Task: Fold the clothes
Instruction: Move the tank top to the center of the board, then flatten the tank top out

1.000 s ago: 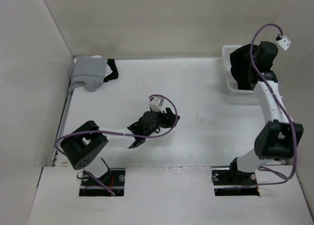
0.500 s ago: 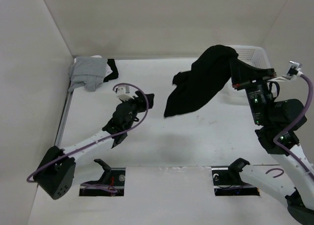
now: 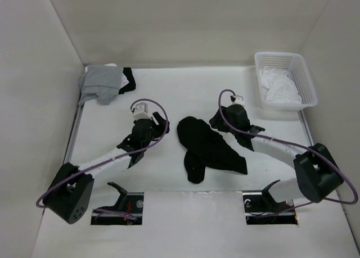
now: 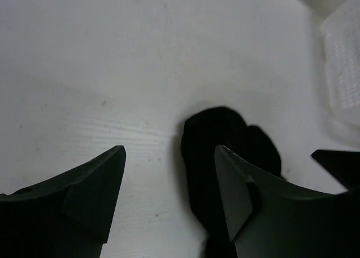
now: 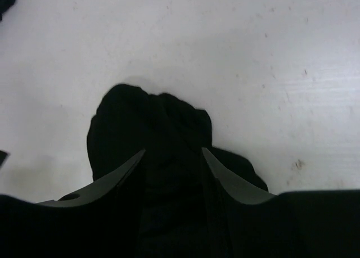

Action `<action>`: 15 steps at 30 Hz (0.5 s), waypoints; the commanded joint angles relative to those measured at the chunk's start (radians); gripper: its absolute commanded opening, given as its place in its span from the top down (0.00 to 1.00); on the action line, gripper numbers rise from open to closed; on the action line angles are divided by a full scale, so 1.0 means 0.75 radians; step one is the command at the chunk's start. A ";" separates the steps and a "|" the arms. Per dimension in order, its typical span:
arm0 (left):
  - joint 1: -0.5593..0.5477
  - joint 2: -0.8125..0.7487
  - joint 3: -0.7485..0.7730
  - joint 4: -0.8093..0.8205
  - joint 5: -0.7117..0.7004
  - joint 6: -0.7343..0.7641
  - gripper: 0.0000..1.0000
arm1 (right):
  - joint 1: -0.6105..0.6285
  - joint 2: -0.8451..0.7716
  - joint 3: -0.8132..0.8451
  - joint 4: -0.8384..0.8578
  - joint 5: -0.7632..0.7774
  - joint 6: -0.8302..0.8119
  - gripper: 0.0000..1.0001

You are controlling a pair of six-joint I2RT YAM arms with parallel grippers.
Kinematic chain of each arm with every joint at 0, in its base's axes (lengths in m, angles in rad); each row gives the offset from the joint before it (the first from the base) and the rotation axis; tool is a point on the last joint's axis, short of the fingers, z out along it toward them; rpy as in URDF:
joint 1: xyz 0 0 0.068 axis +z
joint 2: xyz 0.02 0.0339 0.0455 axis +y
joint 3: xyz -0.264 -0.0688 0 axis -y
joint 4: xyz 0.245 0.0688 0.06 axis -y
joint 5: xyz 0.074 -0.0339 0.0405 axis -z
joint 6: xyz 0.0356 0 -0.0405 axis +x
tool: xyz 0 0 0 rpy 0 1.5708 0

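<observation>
Black garment (image 3: 209, 149) lay crumpled mid-table between the two arms, an uneven heap; we saw no fold in it. Right gripper (image 5: 173, 152) sat over its far edge, fingers spread astride a bunch of fabric, not pinching it as far as we could judge. Left gripper (image 4: 169, 150) hovered just left of the heap, fingers spread over bare table (image 4: 112, 55), empty. We judged folding not begun: spreading flat and every fold remained.

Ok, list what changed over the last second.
The right gripper swung the black garment from the basket leftward and let it go; it now lies crumpled mid-table. The left gripper pulled back to the left, jaws open. The grey garment, basket and white cloth stayed put.
</observation>
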State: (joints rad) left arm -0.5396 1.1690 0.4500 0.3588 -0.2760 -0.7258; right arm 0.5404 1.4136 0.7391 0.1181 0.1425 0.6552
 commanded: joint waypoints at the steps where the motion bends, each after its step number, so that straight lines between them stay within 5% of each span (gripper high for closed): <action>1: -0.099 0.130 0.016 -0.012 0.075 0.070 0.37 | 0.055 -0.195 -0.148 0.086 0.090 0.077 0.55; 8: -0.263 0.464 0.167 0.074 0.176 0.080 0.34 | 0.088 -0.293 -0.372 -0.092 0.190 0.243 0.52; 15: -0.255 0.679 0.294 0.192 0.194 0.008 0.51 | 0.113 -0.255 -0.376 -0.135 0.235 0.247 0.50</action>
State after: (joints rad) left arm -0.7525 1.6341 0.6132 0.4397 -0.1448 -0.6945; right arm 0.6048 1.2221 0.4442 0.0147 0.2565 0.8169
